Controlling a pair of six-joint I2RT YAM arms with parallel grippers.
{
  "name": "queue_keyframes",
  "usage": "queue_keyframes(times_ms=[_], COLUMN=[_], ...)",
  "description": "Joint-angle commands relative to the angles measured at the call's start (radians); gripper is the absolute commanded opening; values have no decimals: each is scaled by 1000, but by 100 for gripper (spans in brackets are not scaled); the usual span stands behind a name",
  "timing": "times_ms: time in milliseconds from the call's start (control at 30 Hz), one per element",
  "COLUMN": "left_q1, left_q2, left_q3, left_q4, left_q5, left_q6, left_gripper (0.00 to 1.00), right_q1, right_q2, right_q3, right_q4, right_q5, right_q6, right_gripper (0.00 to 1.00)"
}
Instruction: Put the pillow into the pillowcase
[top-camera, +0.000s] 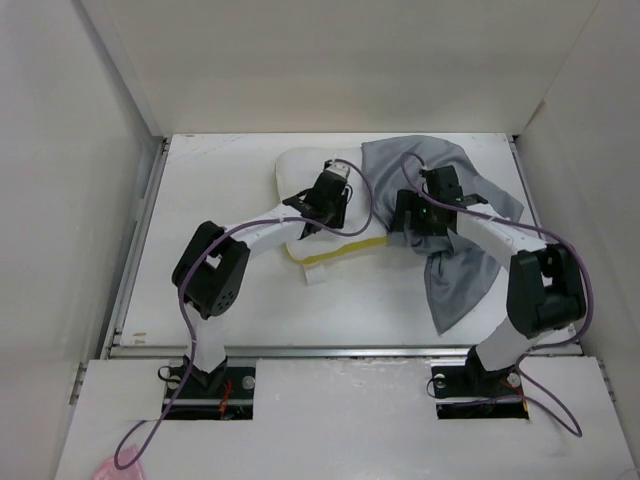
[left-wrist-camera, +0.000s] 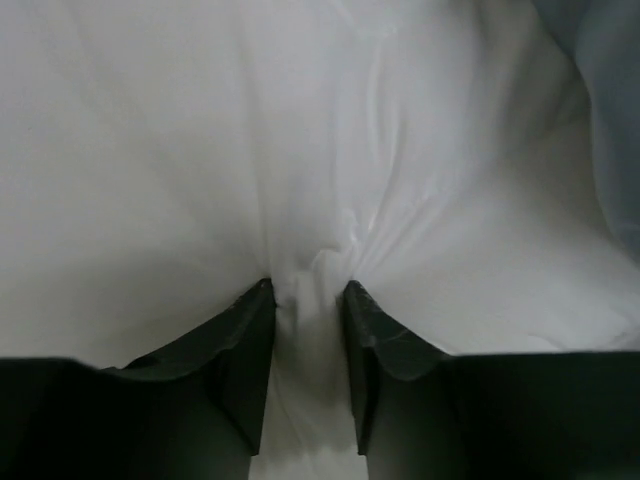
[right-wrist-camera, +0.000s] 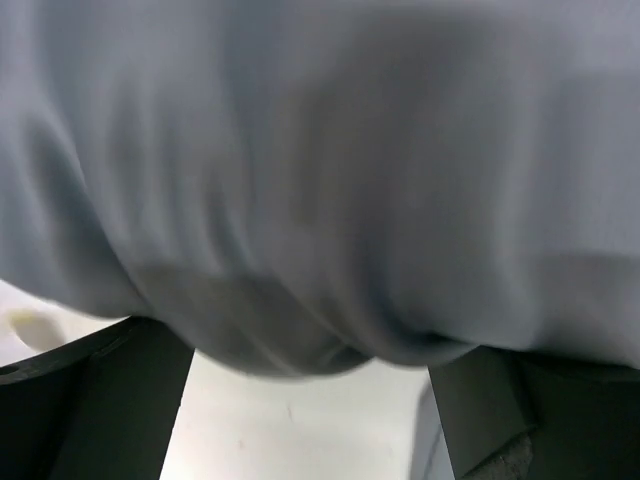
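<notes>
The white pillow with its yellow band lies mid-table, its right part under the grey pillowcase. My left gripper rests on the pillow. In the left wrist view its jaws are pinched on a fold of the pillow's white fabric, with a strip of pillowcase at the right edge. My right gripper sits at the pillowcase's left edge. Its jaws stand wide apart and grip nothing, and the blurred grey pillowcase drapes over the fingertips.
The white table is walled at the back and on both sides. A tail of the pillowcase hangs toward the near right, beside my right arm. Bare tabletop shows below the right jaws.
</notes>
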Motion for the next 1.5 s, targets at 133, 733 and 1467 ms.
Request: queue_keyframes(times_ms=[133, 733, 1467], left_q1=[-85, -220, -200], left_q2=[-149, 35, -25], left_q3=[-153, 90, 551], left_q4=[-125, -420, -478], left_q5=[71, -106, -57], left_q6=[-27, 189, 127], left_gripper=[23, 100, 0], right_q1=[-11, -11, -11], right_q2=[121, -203, -310], right_q3=[244, 49, -204], right_q4=[276, 21, 257], right_q5=[-101, 28, -50], right_q6=[-68, 16, -115], right_gripper=[93, 94, 75])
